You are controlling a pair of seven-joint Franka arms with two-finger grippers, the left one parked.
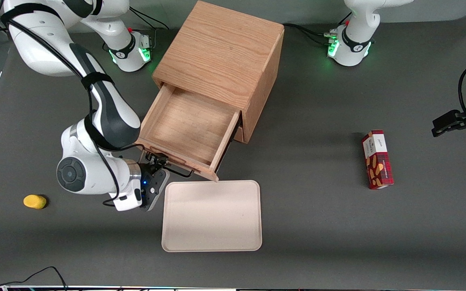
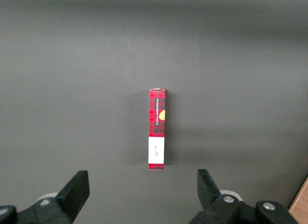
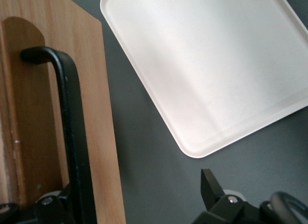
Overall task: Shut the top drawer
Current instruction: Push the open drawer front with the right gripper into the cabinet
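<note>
Top drawer [image 1: 188, 125], wide shallow light-oak tray with thin black wire handle [image 1: 174, 169], pulled well out of the wooden cabinet [image 1: 221, 56], inside bare, front facing the table's near edge, tool [image 1: 158, 163] at its handle

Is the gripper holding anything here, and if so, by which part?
Nothing is clamped. The gripper is open at the top drawer's front, one finger beside its black handle, the other apart over the table.

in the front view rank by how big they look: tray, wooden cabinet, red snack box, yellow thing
1. wooden cabinet
2. tray
3. red snack box
4. yellow thing

The gripper sits at the top drawer handle.
</note>
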